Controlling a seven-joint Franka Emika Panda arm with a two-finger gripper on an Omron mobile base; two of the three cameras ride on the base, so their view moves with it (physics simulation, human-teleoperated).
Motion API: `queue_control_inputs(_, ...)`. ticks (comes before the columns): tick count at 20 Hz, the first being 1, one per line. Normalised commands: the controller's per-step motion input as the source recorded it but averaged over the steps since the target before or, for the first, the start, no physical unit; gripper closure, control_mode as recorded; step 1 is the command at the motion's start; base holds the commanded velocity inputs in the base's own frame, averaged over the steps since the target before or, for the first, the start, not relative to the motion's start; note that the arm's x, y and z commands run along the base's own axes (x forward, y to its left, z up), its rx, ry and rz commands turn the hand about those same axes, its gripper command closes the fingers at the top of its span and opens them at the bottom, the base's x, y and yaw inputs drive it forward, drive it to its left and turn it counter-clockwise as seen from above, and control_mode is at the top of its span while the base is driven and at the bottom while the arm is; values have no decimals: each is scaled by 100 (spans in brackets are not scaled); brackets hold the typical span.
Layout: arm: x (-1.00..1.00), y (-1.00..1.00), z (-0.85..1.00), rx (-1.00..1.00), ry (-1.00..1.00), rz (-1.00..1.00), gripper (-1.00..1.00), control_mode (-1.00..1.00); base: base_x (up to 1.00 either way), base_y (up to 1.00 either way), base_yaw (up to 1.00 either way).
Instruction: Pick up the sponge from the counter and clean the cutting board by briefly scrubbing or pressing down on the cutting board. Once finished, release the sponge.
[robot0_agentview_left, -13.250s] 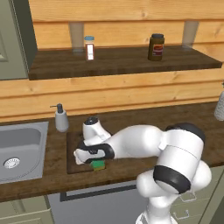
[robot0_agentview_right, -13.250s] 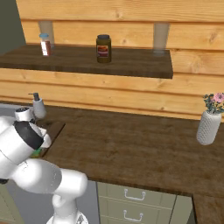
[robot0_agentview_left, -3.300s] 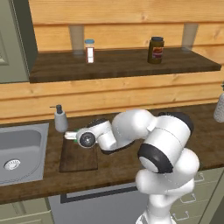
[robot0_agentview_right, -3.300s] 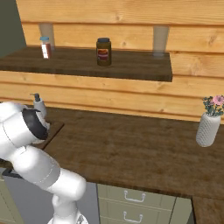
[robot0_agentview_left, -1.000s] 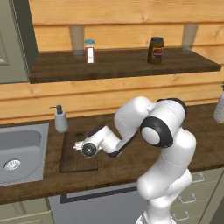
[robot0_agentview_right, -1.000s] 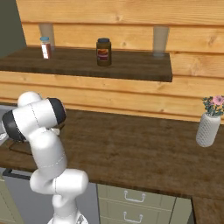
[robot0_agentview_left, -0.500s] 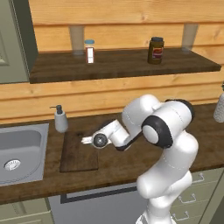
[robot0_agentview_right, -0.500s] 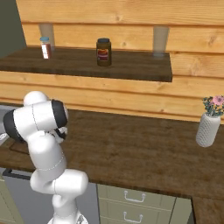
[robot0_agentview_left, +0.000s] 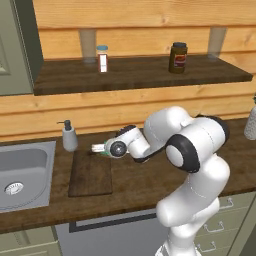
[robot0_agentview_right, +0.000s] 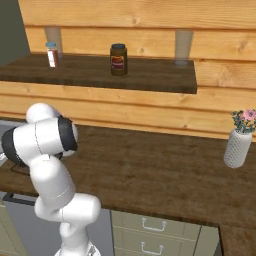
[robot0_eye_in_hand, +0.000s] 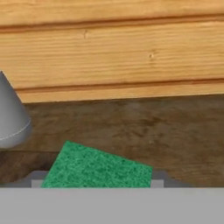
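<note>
- Hand view: the sponge (robot0_eye_in_hand: 98, 166) shows its rough green top. Its long side runs across the picture, tilted a little, with the left end higher than the right end.
- Its lower edge is cut off at the bottom of that picture, so the yellow layer cannot be seen there.
- Two small grey finger tips (robot0_eye_in_hand: 158, 176) stand at the two ends of the sponge, one on each side. They look like they are pinching the sponge between them.
- Left base view: the gripper (robot0_agentview_left: 100, 148) points left, toward the sink (robot0_agentview_left: 22, 170), with the white arm bent and raised behind it. A tiny bit of green shows at its tip.
- The gripper and sponge are just over the back right corner of the cutting board (robot0_agentview_left: 90, 174). It is hard to tell if the sponge touches the board.
- The cutting board is a thin, dark brown wooden rectangle. It lies flat on the counter (robot0_agentview_left: 140, 182), just beside the sink. Its long side runs from the front edge of the counter toward the wall.
- A grey soap bottle (robot0_agentview_left: 69, 136) stands near the back left corner of the board, by the wall. In the hand view its grey side (robot0_eye_in_hand: 11, 117) is close to the sponge's left end.
- Right base view: a white vase (robot0_agentview_right: 237, 146) with flowers stands at the far right of the counter, well apart from the arm.
- A dark jar (robot0_agentview_left: 178, 57) and a small bottle (robot0_agentview_left: 102, 58) stand on the shelf (robot0_agentview_left: 140, 72) above.
</note>
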Motion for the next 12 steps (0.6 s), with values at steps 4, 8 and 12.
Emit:
queue_control_inputs(4, 8, 46, -32, -1, 0, 0, 100, -100, 0, 0, 0)
queue_control_inputs(8, 31, 46, -78, -8, 0, 0, 100, -100, 0, 0, 0)
queue_control_inputs(12, 28, 21, -97, -7, -9, -2, 100, -100, 0, 0, 0)
